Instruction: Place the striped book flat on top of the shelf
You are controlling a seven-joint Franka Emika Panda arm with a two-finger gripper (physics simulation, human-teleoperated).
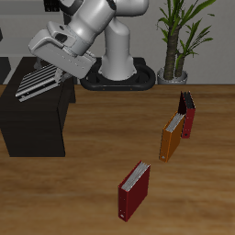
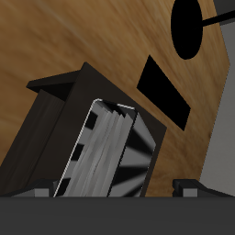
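One striped book is loose between the gripper's open fingers on the shelf top, tilted nearly flat. Its long axis is angled out from the gripper, over the shelf top and away from the table's middle.

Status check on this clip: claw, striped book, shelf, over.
Claw open, striped book let go on top of the shelf. Book tilted, not yet flat. Nothing in the way on the shelf's top.
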